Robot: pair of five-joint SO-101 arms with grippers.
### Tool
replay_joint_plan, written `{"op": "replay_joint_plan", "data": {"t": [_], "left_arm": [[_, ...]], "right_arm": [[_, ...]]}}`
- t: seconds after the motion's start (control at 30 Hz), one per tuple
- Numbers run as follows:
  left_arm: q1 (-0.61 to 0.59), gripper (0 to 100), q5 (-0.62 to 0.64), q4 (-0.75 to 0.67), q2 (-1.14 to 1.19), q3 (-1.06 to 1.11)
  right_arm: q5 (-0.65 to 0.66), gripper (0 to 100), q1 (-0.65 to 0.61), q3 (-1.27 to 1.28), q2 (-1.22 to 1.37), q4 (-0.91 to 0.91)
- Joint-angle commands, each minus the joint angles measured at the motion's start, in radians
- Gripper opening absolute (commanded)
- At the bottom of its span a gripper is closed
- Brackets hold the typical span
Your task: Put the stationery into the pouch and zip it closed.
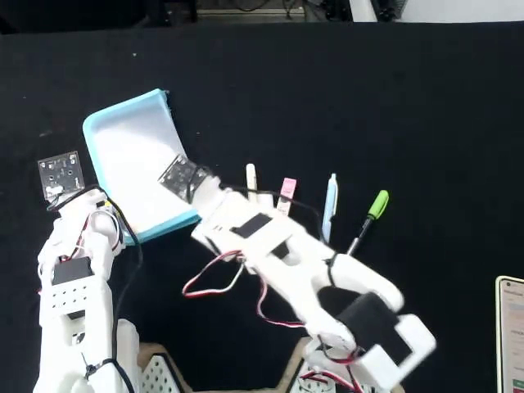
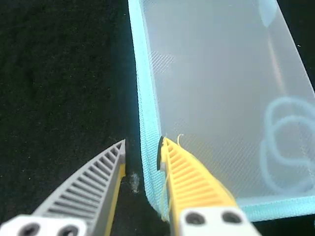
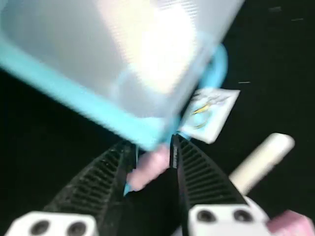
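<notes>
While your right gripper (image 3: 150, 147) is part open right at the pouch (image 1: 131, 155) edge, it could catch the rim and drop short. Your left gripper (image 2: 142, 142) is spread, straddling the pouch's side seam, not clamping, so the pouch may slide. High view gives the blue pen (image 1: 329, 205) and green marker (image 1: 375, 206) beside the pouch; wrist views give finger contact.

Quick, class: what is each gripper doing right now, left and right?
Left gripper: open, straddling the edge of the pouch.
Right gripper: part open at the pouch's corner.
</notes>
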Motion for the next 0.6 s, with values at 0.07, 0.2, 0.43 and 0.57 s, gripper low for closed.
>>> {"op": "replay_joint_plan", "data": {"t": [0.07,0.2,0.43,0.57], "left_arm": [[-0.008,12,0.008,-0.011,0.002,-0.073],[-0.008,12,0.008,-0.011,0.002,-0.073],[-0.008,12,0.008,-0.011,0.002,-0.073],[-0.008,12,0.008,-0.011,0.002,-0.073]], "right_arm": [[-0.219,14.9,0.100,-0.002,-0.162,0.026],[-0.321,19.3,0.098,-0.005,-0.160,0.074],[-0.327,16.6,0.104,-0.051,-0.074,0.080],[-0.327,16.3,0.104,-0.061,-0.061,0.080]]}}
